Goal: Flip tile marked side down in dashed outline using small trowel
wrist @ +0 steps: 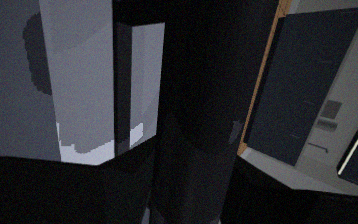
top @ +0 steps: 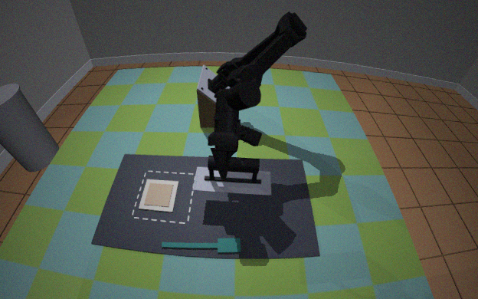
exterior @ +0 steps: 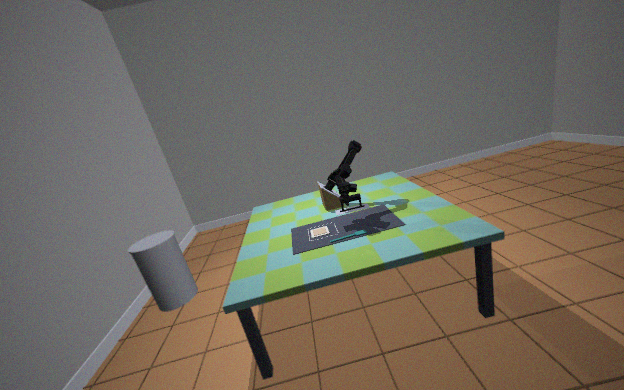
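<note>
My gripper [top: 224, 169] [exterior: 348, 198] is shut on the dark bar handle of the trowel, which has a flat pale grey plate [top: 264, 185] [wrist: 82, 75]. The plate hangs roughly level above the back part of the dark mat [top: 115, 215] [exterior: 300, 245], right of the outline, its shadow apart from it. The tile [top: 158, 195] [exterior: 320, 231] lies flat inside the dashed outline [top: 150, 171], towards its left side. A tan square with a pale border faces up; I see no other mark on it. The tile is not in the wrist view, where the dark handle hides much.
A teal spatula-like tool [top: 189, 245] [exterior: 345, 239] lies along the mat's front edge. A grey cylinder [top: 27, 130] [exterior: 165, 275] stands off to the left, beyond the checkered table. A block with a pale top [top: 207, 111] stands behind the mat, close to the arm.
</note>
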Motion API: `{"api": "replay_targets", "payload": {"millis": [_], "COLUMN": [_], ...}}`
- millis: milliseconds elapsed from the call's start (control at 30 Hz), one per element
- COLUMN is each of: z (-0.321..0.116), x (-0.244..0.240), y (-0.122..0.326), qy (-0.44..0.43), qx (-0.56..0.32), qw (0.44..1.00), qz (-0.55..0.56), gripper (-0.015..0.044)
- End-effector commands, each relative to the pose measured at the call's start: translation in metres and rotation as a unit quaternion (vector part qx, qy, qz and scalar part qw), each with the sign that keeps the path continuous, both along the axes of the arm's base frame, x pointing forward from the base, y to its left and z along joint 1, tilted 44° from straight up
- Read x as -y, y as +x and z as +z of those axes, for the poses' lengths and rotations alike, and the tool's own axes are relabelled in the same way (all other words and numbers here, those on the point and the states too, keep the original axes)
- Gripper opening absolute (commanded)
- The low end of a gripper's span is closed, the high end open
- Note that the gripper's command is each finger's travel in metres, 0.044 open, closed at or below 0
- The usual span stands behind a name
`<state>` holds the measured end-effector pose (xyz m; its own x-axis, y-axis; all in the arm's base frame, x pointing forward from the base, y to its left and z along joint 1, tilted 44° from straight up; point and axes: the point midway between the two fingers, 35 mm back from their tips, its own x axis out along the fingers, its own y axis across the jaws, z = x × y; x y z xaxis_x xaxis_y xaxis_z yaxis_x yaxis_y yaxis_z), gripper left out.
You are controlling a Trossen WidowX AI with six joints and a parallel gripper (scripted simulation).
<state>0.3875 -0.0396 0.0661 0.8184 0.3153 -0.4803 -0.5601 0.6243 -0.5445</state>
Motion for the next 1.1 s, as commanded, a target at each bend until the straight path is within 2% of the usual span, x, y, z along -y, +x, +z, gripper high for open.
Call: {"api": "replay_targets", "payload": {"millis": [0, 800, 1067], "z": [0.003, 0.0, 0.0], "x": [0.003, -0.001, -0.021], "y": [0.002, 0.0, 0.008], "qy": [-0.001, 0.001, 0.034], "qx": [0.004, -0.002, -0.064], "qw": [1.0, 1.0, 0.997], "qz": [-0.006, 0.001, -0.033], "gripper": [0.0, 0.0, 0.0]}}
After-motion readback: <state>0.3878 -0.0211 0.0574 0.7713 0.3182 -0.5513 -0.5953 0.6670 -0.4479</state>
